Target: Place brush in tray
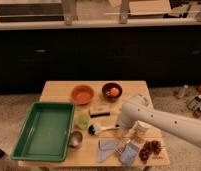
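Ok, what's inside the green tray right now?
Only its bare green floor shows; nothing covers the tray. The brush lies outside it on the table, with the gripper by its handle end.

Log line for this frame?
gripper: at brush handle end | brush: lying on table, right of tray | placed: no
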Controlling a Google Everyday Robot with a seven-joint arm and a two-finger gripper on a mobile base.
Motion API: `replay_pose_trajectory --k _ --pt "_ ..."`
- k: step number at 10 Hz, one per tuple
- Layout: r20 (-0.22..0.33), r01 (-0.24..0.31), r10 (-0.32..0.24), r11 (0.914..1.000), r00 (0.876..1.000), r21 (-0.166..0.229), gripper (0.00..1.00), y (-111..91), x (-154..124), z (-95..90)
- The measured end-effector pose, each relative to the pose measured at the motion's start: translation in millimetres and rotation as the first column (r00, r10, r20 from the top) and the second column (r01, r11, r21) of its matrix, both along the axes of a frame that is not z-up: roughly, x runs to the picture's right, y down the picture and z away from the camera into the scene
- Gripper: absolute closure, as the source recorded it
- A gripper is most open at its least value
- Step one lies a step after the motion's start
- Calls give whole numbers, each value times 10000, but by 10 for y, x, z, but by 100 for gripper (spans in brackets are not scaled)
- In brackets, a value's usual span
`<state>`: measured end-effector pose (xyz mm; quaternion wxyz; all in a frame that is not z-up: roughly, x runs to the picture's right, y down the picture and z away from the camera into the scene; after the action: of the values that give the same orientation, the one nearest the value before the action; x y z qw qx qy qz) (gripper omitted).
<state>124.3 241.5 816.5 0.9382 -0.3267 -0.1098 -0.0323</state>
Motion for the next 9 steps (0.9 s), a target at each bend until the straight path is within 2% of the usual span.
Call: replay_pose_trajectory --k 3,4,9 --pt "88 241 -241 9997 9997 29 26 -66 44 19" --pt "130 329 -329 9995 9994 -5 21 -80 45 39" --pt "171 655 -649 9973 9977 -321 20 -34 80 212"
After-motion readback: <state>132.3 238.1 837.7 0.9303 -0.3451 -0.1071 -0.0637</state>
